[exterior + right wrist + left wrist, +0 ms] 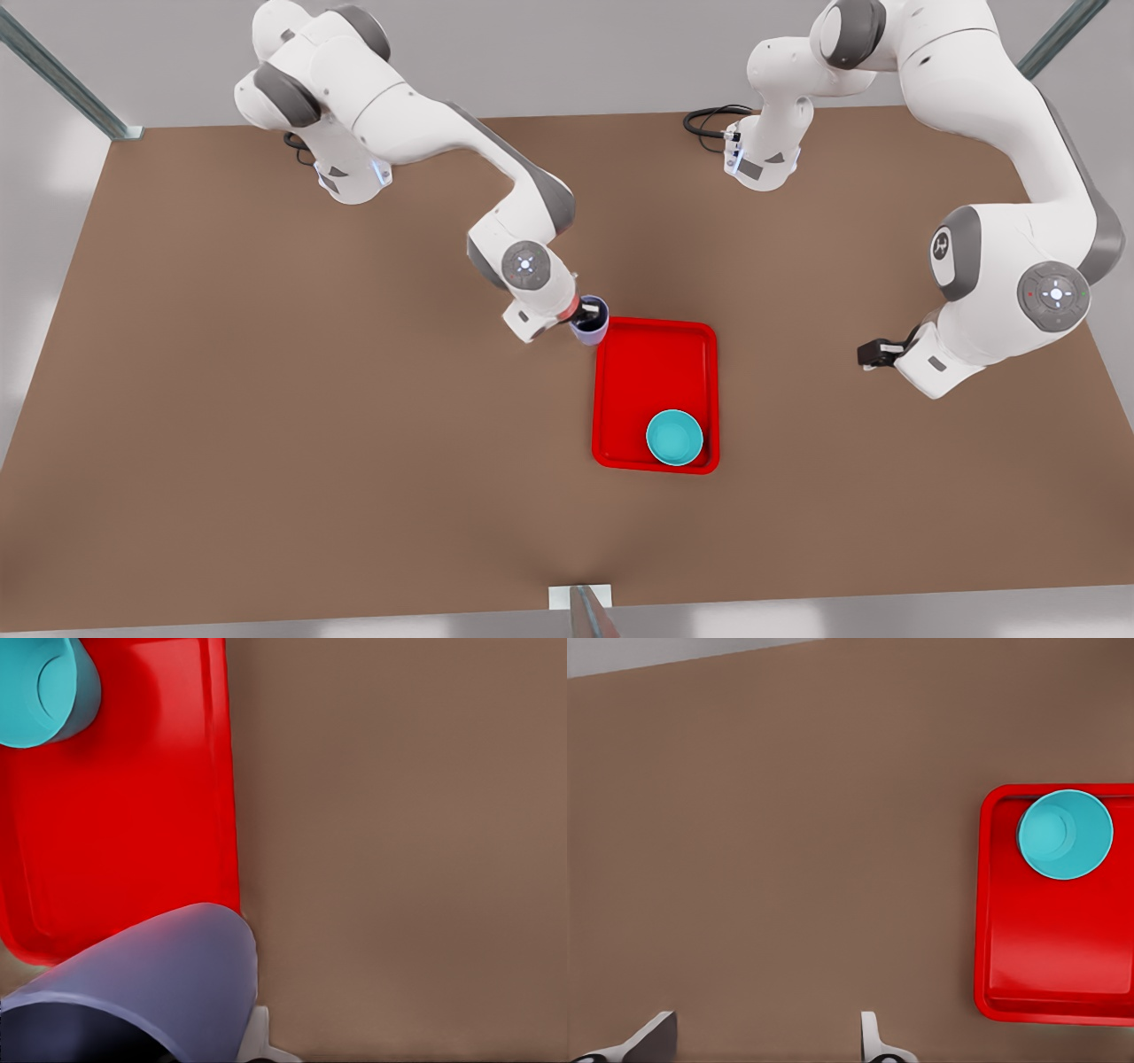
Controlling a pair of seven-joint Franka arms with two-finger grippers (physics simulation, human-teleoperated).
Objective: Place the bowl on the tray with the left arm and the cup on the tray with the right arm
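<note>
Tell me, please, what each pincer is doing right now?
Left pincer: open, empty, off to the tray's side.
Right pincer: shut on the cup, at the tray's corner.

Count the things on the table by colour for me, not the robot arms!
Teal: 1, the bowl
Purple: 1, the cup
Red: 1, the tray
Total: 3

Showing two white arms (425,124) with grey joints, round grey caps bearing small lights, black grippers (873,354), pale fingertips (651,1036), black cable (709,120) trailing behind.
</note>
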